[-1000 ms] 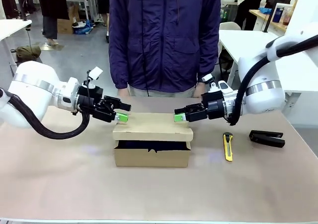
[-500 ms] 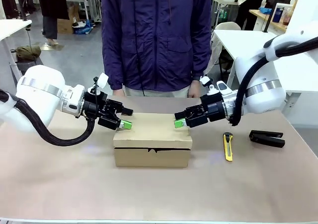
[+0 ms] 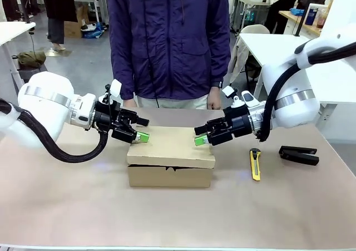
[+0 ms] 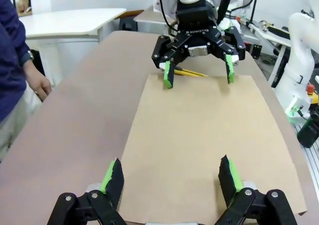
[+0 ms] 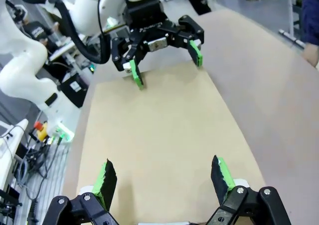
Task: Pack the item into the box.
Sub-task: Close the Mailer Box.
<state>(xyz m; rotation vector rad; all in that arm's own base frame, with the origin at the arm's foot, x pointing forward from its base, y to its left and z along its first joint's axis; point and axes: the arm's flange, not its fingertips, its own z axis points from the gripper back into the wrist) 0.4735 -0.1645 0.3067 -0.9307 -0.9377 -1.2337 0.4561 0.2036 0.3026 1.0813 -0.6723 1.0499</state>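
Brown surface (image 3: 67, 206), centre: box (image 3: 170, 156), flap down, contents hidden, long axis running left to right. Left end effector (image 3: 143, 128) and right end effector (image 3: 197, 136), both wide and empty, sit at opposite flap ends, equally near.

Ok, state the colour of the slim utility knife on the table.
Yellow utility knife; best in front view.
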